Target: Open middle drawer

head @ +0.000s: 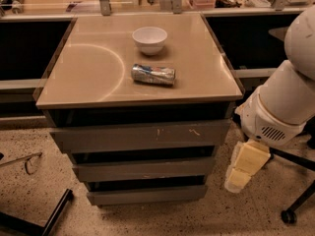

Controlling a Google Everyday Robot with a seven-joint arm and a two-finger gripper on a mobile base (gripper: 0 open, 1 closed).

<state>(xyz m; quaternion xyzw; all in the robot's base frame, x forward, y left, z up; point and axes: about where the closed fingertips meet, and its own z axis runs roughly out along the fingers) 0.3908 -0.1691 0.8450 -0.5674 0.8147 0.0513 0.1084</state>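
The middle drawer (pixel 142 170) is the plain grey front between the taller scratched front (pixel 140 135) above it and the narrowest front (pixel 147 194) below it. All three fronts sit flush with the cabinet and look closed. My gripper (pixel 240 175) is cream-coloured and hangs down from the white arm (pixel 283 107). It is just right of the cabinet, at the height of the middle and lowest fronts, and touches none of them.
On the tan cabinet top (pixel 88 77) stand a white bowl (pixel 149 39) and a crushed can (pixel 153 74) lying on its side. A chair base with a caster (pixel 289 215) is at the right on the speckled floor. A dark bar (pixel 54 211) lies at the lower left.
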